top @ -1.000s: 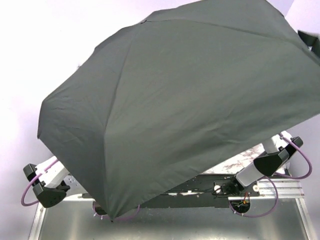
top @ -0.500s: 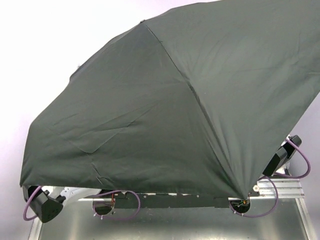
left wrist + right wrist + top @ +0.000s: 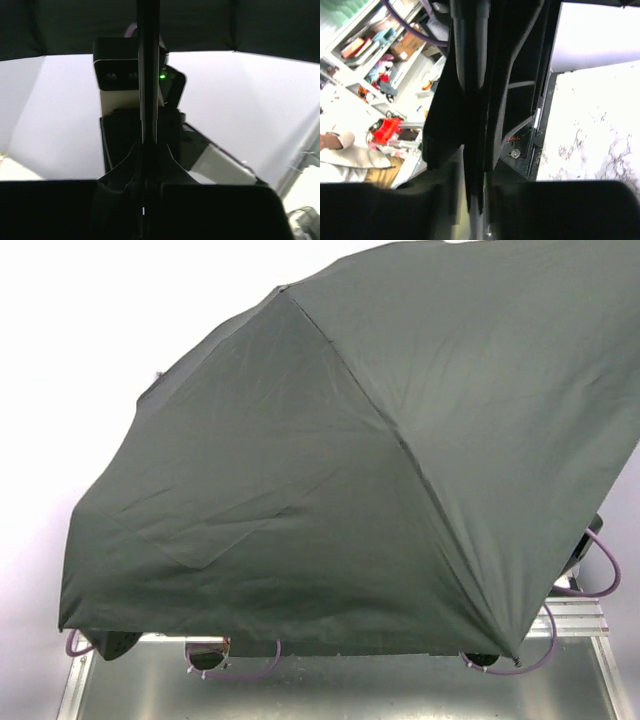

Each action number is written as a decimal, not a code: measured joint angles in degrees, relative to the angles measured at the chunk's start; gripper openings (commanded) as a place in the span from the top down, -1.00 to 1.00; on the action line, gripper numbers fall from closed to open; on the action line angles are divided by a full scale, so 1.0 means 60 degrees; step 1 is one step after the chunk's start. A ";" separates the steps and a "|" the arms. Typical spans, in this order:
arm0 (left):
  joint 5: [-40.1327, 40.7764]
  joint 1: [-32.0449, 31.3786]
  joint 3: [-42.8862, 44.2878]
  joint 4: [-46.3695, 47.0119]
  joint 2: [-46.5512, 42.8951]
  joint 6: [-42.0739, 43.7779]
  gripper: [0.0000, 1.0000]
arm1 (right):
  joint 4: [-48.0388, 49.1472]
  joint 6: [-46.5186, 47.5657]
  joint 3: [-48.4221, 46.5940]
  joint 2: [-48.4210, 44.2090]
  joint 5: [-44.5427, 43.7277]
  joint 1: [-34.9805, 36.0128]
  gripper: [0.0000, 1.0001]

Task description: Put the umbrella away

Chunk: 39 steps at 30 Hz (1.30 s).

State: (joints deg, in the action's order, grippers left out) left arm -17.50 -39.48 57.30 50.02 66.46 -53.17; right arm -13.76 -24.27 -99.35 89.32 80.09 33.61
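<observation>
Open black fabric umbrella [image 3: 330, 460] overhead, both grippers beneath it.
Thin dark metal shaft [image 3: 148, 75] between left gripper [image 3: 145, 197] fingers; same shaft between right gripper [image 3: 472, 200] fingers.

Overexposed white background, dim beneath umbrella [image 3: 250, 25]

Thin purple cables [image 3: 611, 562] are running in loops beside the black joint housings, at the near left and at the right. In the left wrist view, the right arm [image 3: 220, 165] is showing a smooth white shell over a black body. A black camera block [image 3: 116, 75] with two small lenses is sitting on a cream plate there, and a small green light [image 3: 162, 76] is glowing beside it. The left hand [image 3: 147, 202] and the right hand [image 3: 475, 200] are showing matte black fingers.
</observation>
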 measured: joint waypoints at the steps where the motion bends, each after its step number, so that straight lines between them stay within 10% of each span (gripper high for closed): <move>1: 0.0011 0.0000 0.0000 -0.0076 -0.0040 0.0058 1.00 | -0.0066 0.0091 0.0004 -0.0015 -0.0120 -0.0047 0.04; 13: 0.4816 -0.1071 0.2364 -0.6153 -0.0769 0.2255 1.00 | -0.2218 0.2951 -0.0594 -0.0098 -0.3300 -0.0229 -0.07; 19: 0.6062 -0.1490 0.2969 -0.6663 -0.0171 0.2838 1.00 | -0.2361 0.3289 -0.0597 -0.0091 -0.3923 -0.0124 0.98; 21: 0.6105 -0.1494 0.2973 -0.6645 -0.0069 0.2900 0.88 | -0.2488 0.3180 -0.0597 -0.0073 -0.4022 -0.0113 0.99; 24: 0.6033 -0.1483 0.2667 -0.6186 -0.0135 0.2987 -0.16 | -0.2470 0.3034 -0.0594 -0.0029 -0.3901 -0.0124 0.99; 27: 0.5606 -0.1479 0.1934 -0.5355 -0.0441 0.2830 -0.53 | -0.2229 0.2524 -0.0528 -0.0029 -0.3442 -0.0124 0.99; 36: 0.2688 0.0138 -0.0667 -0.1588 -0.1045 0.1024 -0.40 | 0.0237 -0.0240 0.0627 -0.0069 -0.1395 -0.0251 0.99; 39: 0.1872 0.0295 -0.0634 -0.0747 -0.0667 0.0612 -0.06 | 0.1075 -0.1005 0.1056 -0.0073 -0.0918 -0.0255 0.99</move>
State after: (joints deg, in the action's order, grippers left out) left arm -6.26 -37.71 53.49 45.54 62.46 -49.50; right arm -7.31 -30.30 -93.01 88.88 74.59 32.08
